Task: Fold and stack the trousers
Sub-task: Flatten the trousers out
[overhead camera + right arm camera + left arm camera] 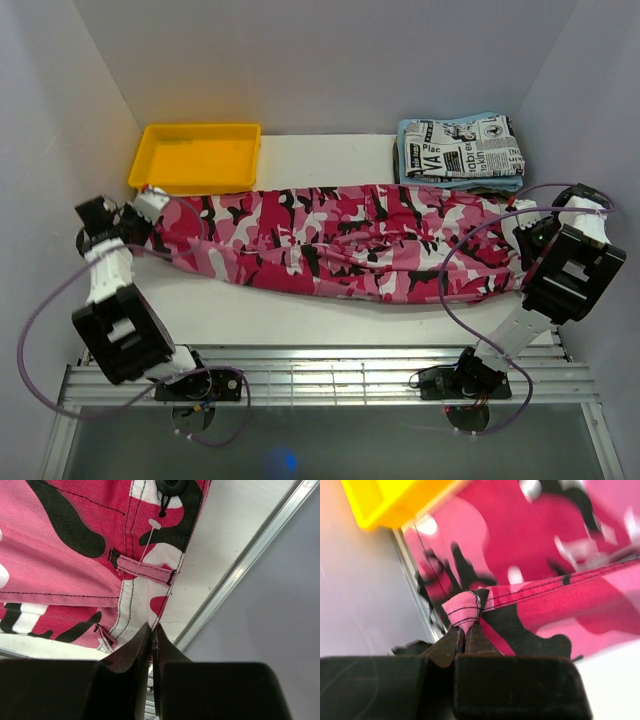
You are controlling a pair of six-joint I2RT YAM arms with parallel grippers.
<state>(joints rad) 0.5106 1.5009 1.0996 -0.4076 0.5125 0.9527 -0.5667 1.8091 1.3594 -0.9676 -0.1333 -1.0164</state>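
Left hand (464, 630) and right hand (151, 629), two in all, each pinching the one trousers (340, 245)

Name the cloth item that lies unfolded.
The pink camouflage cloth trousers, stretched out; the black-and-white newspaper-print garment and the light blue cloth under it sit folded.

Bright, even light; soft shadows beside the trousers (340, 245); left wrist view blurred; right wrist sharp.

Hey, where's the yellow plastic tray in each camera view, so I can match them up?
Top external: yellow plastic tray in the upper left of the picture.
Left wrist: tray in the top left corner.
Right wrist: not in it.
Shared landmark: pink camouflage cloth trousers, in all three.
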